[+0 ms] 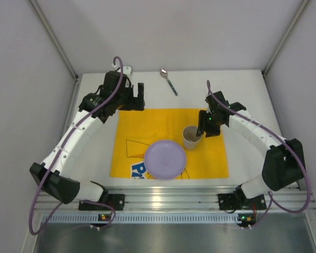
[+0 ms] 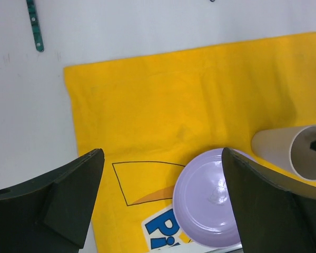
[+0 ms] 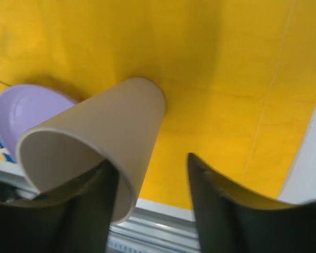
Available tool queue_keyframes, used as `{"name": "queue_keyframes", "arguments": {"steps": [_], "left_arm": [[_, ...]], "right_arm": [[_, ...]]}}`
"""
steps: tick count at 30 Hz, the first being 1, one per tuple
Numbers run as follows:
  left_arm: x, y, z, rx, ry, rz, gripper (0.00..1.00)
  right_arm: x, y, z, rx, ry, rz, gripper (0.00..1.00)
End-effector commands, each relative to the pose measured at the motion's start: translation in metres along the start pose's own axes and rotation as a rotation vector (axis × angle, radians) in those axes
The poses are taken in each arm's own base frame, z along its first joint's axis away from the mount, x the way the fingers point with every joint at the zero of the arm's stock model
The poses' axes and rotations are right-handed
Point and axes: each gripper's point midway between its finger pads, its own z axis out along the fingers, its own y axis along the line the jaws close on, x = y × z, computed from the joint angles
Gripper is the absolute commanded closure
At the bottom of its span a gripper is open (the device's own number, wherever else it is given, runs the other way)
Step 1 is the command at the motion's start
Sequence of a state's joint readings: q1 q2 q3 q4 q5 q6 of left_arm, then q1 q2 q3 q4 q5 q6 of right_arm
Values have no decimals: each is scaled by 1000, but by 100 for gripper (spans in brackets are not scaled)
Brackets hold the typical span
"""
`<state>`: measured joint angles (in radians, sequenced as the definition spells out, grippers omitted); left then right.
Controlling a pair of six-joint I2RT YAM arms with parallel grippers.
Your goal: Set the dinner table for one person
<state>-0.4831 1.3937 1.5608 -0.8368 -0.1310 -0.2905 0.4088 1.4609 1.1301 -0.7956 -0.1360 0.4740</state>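
The white dinner table point(image 1: 242, 95) carries a yellow placemat point(image 1: 147, 129). On it lie a lilac plate point(image 1: 165, 159) and an upright beige cup point(image 1: 191, 137). A spoon point(image 1: 168, 80) with a teal handle lies on the bare table behind the mat. My right gripper point(image 1: 203, 130) is closing and straddles the cup's rim. In the right wrist view one finger point(image 3: 89, 211) is inside the cup point(image 3: 121, 121) and the other stands apart outside. My left gripper point(image 1: 131, 103) is open and empty over the mat's far left corner, looking down on mat and plate point(image 2: 210, 197).
A silver rail point(image 1: 168, 197) runs along the table's near edge, close to the plate. Pale walls enclose the table on three sides. Another utensil's teal handle point(image 2: 36, 29) shows at the top left of the left wrist view.
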Motion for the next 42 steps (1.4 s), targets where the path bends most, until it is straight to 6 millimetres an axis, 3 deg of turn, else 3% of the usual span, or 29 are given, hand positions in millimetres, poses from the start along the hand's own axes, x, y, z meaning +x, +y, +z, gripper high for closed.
{"name": "queue_keyframes", "arguments": {"steps": [1, 5, 8, 10, 14, 22, 29, 35, 40, 42], "left_arm": [[-8, 15, 0, -10, -62, -71, 2], [-12, 41, 14, -33, -55, -115, 2], [-20, 62, 33, -55, -39, -146, 3], [-24, 80, 50, -82, -22, -163, 4], [-50, 89, 73, -48, -39, -169, 5], [-59, 126, 136, -91, 14, -220, 4], [-62, 158, 179, -108, 32, -239, 2], [-47, 182, 222, -144, 71, -222, 2], [-41, 202, 250, -153, 76, -236, 2], [-35, 205, 265, -151, 89, -239, 2]], "right_arm": [[-32, -3, -4, 82, -93, -29, 58], [-52, 1, -14, 114, -113, -50, 89], [-70, 5, -29, 136, -154, -59, 99], [-82, 2, -37, 168, -189, -58, 99], [-105, -5, -47, 239, -225, -53, 100], [-124, -46, -17, 359, -188, 43, 100], [-125, -60, 7, 388, -160, 53, 99], [-121, -59, 6, 367, -153, 51, 66], [-128, -55, -24, 373, -198, 52, 16], [-131, -53, -42, 369, -230, 52, 10]]}}
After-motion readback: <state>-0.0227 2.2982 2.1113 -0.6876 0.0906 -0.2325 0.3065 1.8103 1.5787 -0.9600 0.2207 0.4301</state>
